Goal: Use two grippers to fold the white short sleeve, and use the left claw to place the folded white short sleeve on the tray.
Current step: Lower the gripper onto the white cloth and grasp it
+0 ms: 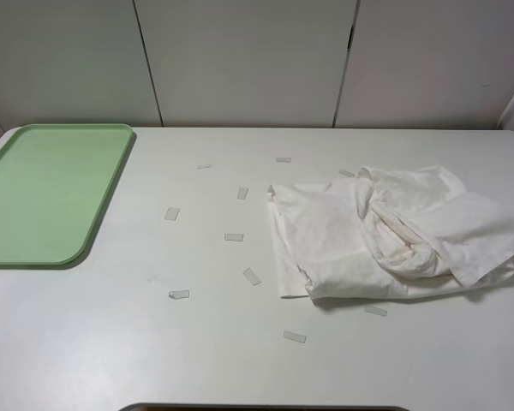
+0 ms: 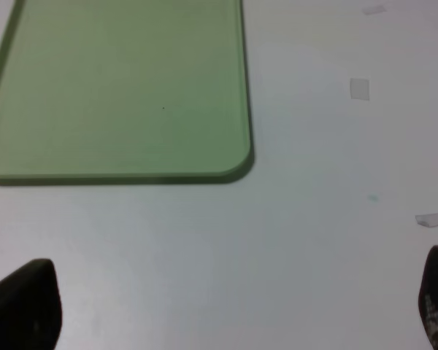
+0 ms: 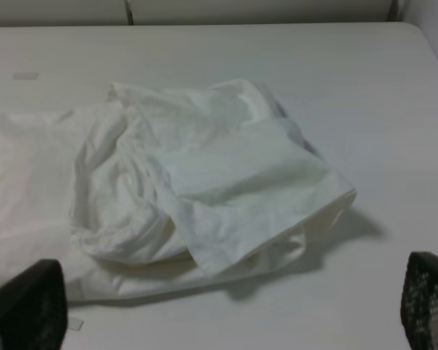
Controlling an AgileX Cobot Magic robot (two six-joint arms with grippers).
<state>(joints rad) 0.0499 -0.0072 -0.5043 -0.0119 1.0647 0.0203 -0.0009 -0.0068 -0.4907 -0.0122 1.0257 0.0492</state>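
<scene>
The white short sleeve (image 1: 394, 235) lies crumpled in a loose heap on the right half of the white table; the right wrist view shows it (image 3: 197, 175) bunched, with one flap folded over the top. The pale green tray (image 1: 47, 193) sits bare at the table's far left, and its near corner (image 2: 131, 95) shows in the upper left of the left wrist view. Neither arm shows in the high view. My left gripper (image 2: 226, 306) hovers open over bare table just short of the tray. Also open, my right gripper (image 3: 233, 306) hangs near the shirt's edge, touching nothing.
Several small pale tape strips (image 1: 234, 237) are scattered across the middle of the table between tray and shirt; a few show in the left wrist view. White cabinet panels (image 1: 248, 60) stand behind the table. A dark edge (image 1: 265, 408) shows at the table's front.
</scene>
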